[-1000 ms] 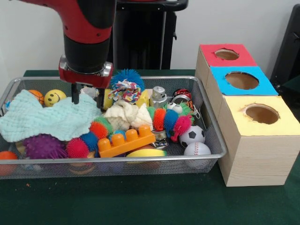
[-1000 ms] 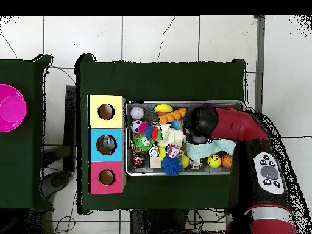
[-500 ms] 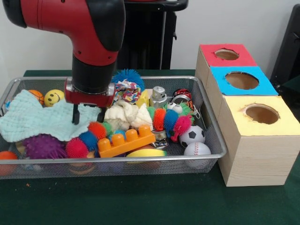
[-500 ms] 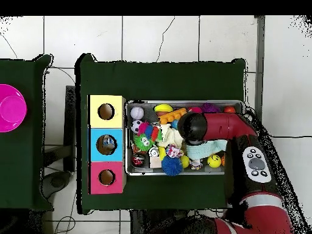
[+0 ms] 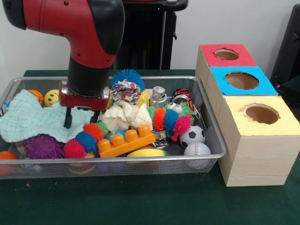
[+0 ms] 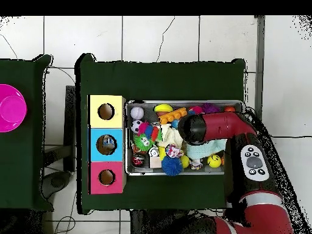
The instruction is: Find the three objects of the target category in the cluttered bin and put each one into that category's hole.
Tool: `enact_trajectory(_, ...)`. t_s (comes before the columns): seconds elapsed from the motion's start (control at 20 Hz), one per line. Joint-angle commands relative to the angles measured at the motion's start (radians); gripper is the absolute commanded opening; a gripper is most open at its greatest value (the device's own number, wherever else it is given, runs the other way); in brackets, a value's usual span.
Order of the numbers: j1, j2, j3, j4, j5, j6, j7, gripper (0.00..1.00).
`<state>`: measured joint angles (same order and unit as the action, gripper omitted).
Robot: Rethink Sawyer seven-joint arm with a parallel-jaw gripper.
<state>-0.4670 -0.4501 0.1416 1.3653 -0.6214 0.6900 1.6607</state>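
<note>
The wire mesh bin is full of toys and also shows in the overhead view. No transparent bottle shows among the clutter in either view. My gripper is open, its two fingers spread and pointing down onto a pale green cloth in the bin's left half. In the overhead view the arm's wrist hides the gripper. The blue-topped box's hole stands right of the bin; from overhead something pale shows inside the hole.
A red-topped box and a yellow-topped box flank the blue one. Spiky balls, an orange building block, a white rope toy, a silver can, a soccer ball and a baseball crowd the bin. A pink bowl sits on a side table.
The arm has stayed over the bin and the gripper has come down and slightly left, from above the cloth's far edge onto the cloth. The spiky toy by the gripper has moved slightly left.
</note>
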Motion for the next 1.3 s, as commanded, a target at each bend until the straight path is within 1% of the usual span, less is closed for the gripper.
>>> enact_trajectory(0.05,0.003,0.095,0.089,-0.055,-0.104,-0.030,-0.217,1.00)
enact_trajectory(0.1,0.001,0.096,0.092,-0.053,-0.104,-0.031,-0.205,0.00)
enact_trajectory(0.35,0.002,0.099,0.096,-0.057,-0.089,-0.007,-0.197,0.00)
enact_trajectory(0.4,0.000,0.099,0.103,-0.057,-0.074,0.011,-0.199,0.00)
enact_trajectory(0.6,0.012,0.089,0.124,-0.054,0.033,0.168,-0.166,0.00)
enact_trajectory(0.7,0.023,0.071,0.138,-0.042,0.084,0.243,-0.150,0.00)
enact_trajectory(0.8,0.030,0.052,0.154,-0.020,0.147,0.305,-0.109,0.00)
enact_trajectory(0.9,0.033,0.032,0.172,0.010,0.211,0.326,-0.054,0.00)
enact_trajectory(1.0,0.042,0.016,0.182,0.033,0.256,0.331,-0.011,0.00)
enact_trajectory(1.15,0.059,0.012,0.191,0.031,0.307,0.334,0.032,0.00)
enact_trajectory(1.3,0.081,0.005,0.184,0.031,0.347,0.337,0.060,0.00)
